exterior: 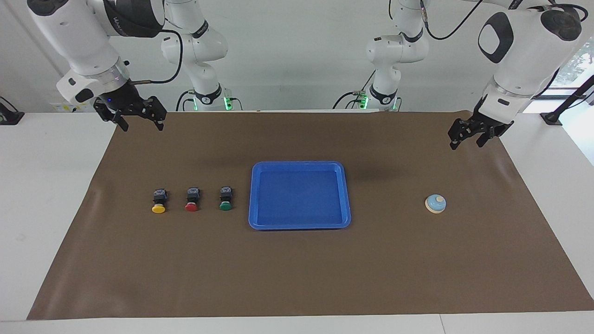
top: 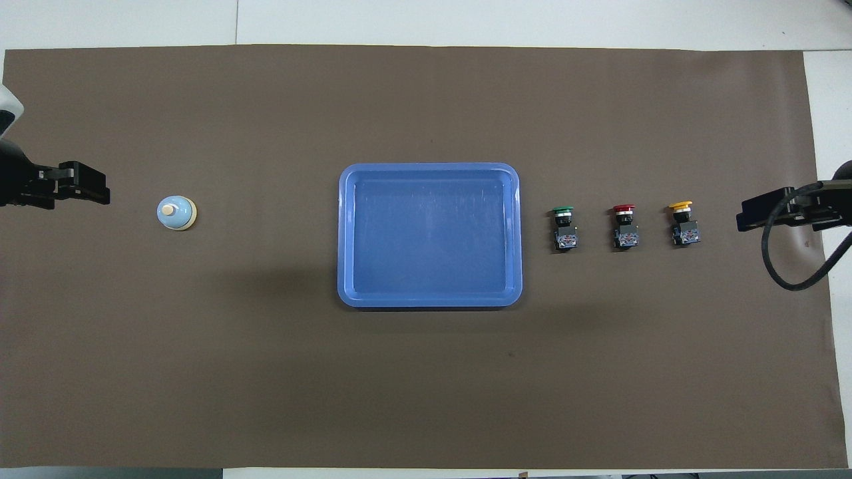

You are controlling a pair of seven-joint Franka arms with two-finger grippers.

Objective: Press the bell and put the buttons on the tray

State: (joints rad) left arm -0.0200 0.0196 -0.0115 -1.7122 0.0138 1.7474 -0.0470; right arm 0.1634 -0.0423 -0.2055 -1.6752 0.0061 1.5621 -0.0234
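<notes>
Overhead, both arms cut off at the edges; right tool [exterior: 138,121] open, empty; left tool [exterior: 468,137] gap unreadable.

1. Both views are bright and evenly lit, with diffuse light from above.
2. Soft, faint shadows lie on the brown mat [exterior: 297,269] beside the tray [exterior: 345,195], on its side nearer the robots.
3. A window at the facing view's edge is washed out.
4. The white table [top: 506,20] is slightly overexposed.
5. Focus is sharp throughout, with no motion blur or visible edge distortion.
</notes>
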